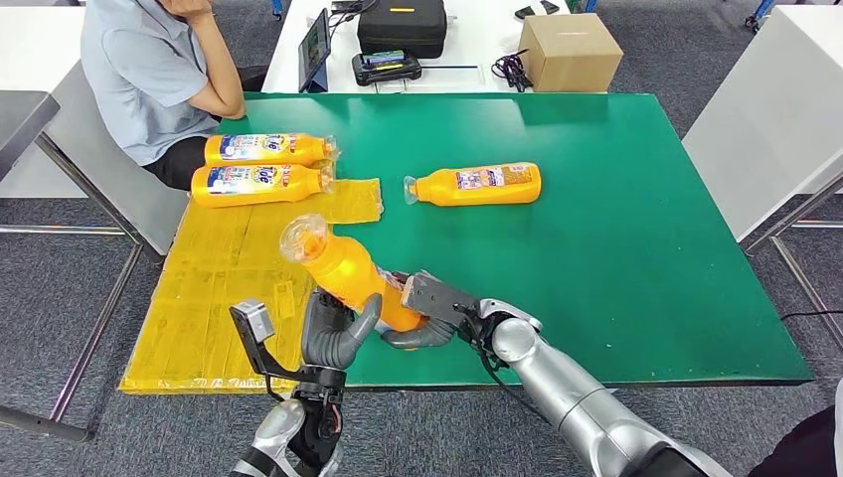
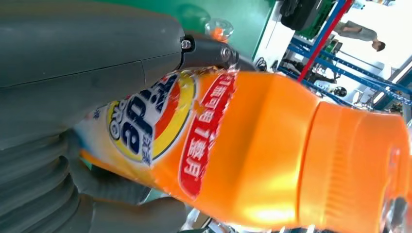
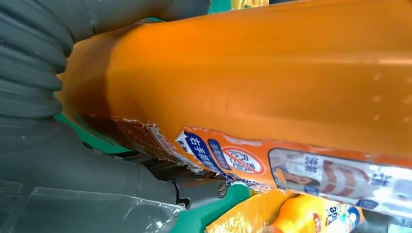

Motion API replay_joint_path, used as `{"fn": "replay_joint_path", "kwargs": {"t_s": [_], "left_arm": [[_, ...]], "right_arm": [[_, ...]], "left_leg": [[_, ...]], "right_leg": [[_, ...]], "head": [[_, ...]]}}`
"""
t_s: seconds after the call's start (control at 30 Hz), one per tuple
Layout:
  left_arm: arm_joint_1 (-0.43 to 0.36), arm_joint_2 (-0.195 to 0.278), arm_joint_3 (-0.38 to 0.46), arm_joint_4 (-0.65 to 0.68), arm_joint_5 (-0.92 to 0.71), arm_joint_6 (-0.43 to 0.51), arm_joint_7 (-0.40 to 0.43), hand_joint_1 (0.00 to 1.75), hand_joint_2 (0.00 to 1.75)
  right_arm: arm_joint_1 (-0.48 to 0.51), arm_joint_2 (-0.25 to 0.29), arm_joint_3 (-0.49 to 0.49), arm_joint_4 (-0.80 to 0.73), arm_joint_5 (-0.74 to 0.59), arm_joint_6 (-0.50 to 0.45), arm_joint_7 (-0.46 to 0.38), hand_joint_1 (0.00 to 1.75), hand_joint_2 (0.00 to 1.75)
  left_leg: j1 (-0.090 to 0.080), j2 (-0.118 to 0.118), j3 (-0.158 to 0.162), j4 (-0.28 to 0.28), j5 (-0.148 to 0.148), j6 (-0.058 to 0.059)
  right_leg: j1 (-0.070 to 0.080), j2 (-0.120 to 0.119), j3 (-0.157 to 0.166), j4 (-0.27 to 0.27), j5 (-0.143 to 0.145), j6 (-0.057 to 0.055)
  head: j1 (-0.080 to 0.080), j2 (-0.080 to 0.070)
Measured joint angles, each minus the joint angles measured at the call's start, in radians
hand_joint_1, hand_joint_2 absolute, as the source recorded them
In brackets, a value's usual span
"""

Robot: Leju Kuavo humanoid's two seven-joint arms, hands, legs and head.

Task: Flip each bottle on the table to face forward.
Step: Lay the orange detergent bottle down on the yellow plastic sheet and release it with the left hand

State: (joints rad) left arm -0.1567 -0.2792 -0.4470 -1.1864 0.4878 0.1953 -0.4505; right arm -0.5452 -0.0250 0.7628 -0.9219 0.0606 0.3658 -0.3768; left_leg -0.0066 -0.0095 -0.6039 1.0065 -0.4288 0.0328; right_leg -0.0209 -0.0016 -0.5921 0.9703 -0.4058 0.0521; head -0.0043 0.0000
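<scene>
From the head view, both hands grip one orange bottle point(image 1: 350, 273) lifted above the near edge of the green table point(image 1: 616, 248), tilted with its clear cap up and to the left: the left hand point(image 1: 336, 333) wraps it from below and the right hand point(image 1: 429, 313) clasps its base, while a third bottle point(image 1: 475, 184) lies alone mid-table and two more bottles point(image 1: 263, 167) lie side by side on the yellow mat point(image 1: 219, 288) near a seated person point(image 1: 159, 70). In the left wrist view the left hand's fingers point(image 2: 209, 51) close around the held bottle's printed front label point(image 2: 160, 121) (blue lettering in a yellow ring). In the right wrist view the right hand's thumb point(image 3: 126, 14) and fingers point(image 3: 199, 187) clamp the bottle's plain orange side beside a torn label point(image 3: 233, 158).
</scene>
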Motion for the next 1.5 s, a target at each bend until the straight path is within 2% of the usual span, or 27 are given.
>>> {"fn": "replay_joint_path", "kwargs": {"t_s": [0.33,0.4,0.47,0.53,0.8,0.9,1.1,1.23,1.3,1.33,1.43,1.5], "left_arm": [[-0.002,0.0,0.003,0.0,-0.041,0.006,-0.032,1.75,1.75],[-0.002,0.0,0.003,0.0,-0.047,0.009,-0.036,1.75,1.75],[-0.003,0.0,0.002,0.0,-0.052,0.013,-0.04,1.75,1.75],[-0.004,0.0,0.001,0.0,-0.066,0.026,-0.047,1.75,1.75],[-0.022,0.005,-0.015,0.013,-0.309,0.222,-0.082,1.75,1.75],[-0.022,0.011,-0.015,0.011,-0.354,0.231,-0.077,1.75,1.75],[-0.014,0.023,-0.014,-0.028,-0.364,0.209,-0.051,1.75,1.75],[-0.015,0.037,-0.008,-0.047,-0.457,0.288,-0.065,1.75,1.75],[-0.017,0.046,0.003,-0.048,-0.618,0.379,-0.072,1.75,1.75],[-0.018,0.046,0.021,-0.047,-0.756,0.425,-0.077,1.75,1.75],[-0.019,0.027,0.131,-0.036,-1.316,0.496,-0.096,1.75,1.75],[-0.02,0.017,0.195,-0.015,-1.599,0.503,-0.1,1.75,1.75]], "right_arm": [[-0.002,0.007,0.022,0.001,0.011,-0.019,-0.014,1.75,1.75],[-0.002,0.008,0.023,0.001,0.008,-0.019,-0.017,1.5,1.75],[-0.002,0.009,0.023,0.001,0.003,-0.021,-0.018,0.63,1.75],[-0.001,0.011,0.023,0.002,-0.003,-0.029,-0.017,0.0,1.75],[0.041,0.018,0.009,0.011,0.026,-0.116,-0.011,0.0,1.75],[0.078,0.018,-0.014,0.011,0.053,-0.156,-0.017,0.0,1.75],[0.13,0.022,-0.062,0.007,0.081,-0.171,-0.02,0.0,1.75],[0.145,0.024,-0.087,0.005,0.097,-0.188,-0.024,0.0,1.75],[0.15,0.023,-0.101,0.005,0.104,-0.194,-0.03,0.0,1.75],[0.152,0.023,-0.109,0.005,0.108,-0.195,-0.034,0.0,1.75],[0.154,0.023,-0.127,0.009,0.119,-0.188,-0.047,0.0,1.75],[0.156,0.022,-0.135,0.012,0.126,-0.185,-0.05,0.0,1.75]], "left_leg": [[0.0,0.0,0.0,0.0,0.0,0.0],[0.0,0.0,0.0,0.0,0.0,0.0],[0.0,0.0,0.0,0.0,0.0,0.0],[0.0,0.0,0.0,0.0,0.0,0.0],[0.0,0.0,0.0,0.0,0.0,0.0],[0.0,0.0,0.0,0.0,0.0,0.0],[0.0,0.0,0.0,0.0,0.0,0.0],[0.0,0.0,0.0,0.0,0.0,0.0],[0.0,0.0,0.0,0.0,0.0,0.0],[0.0,0.0,0.0,0.0,0.0,0.0],[0.0,0.0,0.0,0.0,0.0,0.0],[0.0,0.0,0.0,0.0,0.0,0.0]], "right_leg": [[0.0,0.0,0.0,0.0,0.0,0.0],[0.0,0.0,0.0,0.0,0.0,0.0],[0.0,0.0,0.0,0.0,0.0,0.0],[0.0,0.0,0.0,0.0,0.0,0.0],[0.0,0.0,0.0,0.0,0.0,0.0],[0.0,0.0,0.0,0.0,0.0,0.0],[0.0,0.0,0.0,0.0,0.0,0.0],[0.0,0.0,0.0,0.0,0.0,0.0],[0.0,0.0,0.0,0.0,0.0,0.0],[0.0,0.0,0.0,0.0,0.0,0.0],[0.0,0.0,0.0,0.0,0.0,0.0],[0.0,0.0,0.0,0.0,0.0,0.0]], "head": [[0.0,0.0],[0.0,0.0],[0.0,0.0],[0.0,0.0],[0.0,0.0],[0.0,0.0],[0.0,0.0],[0.0,0.0],[0.0,0.0],[0.0,0.0],[0.0,0.0],[0.0,0.0]]}}
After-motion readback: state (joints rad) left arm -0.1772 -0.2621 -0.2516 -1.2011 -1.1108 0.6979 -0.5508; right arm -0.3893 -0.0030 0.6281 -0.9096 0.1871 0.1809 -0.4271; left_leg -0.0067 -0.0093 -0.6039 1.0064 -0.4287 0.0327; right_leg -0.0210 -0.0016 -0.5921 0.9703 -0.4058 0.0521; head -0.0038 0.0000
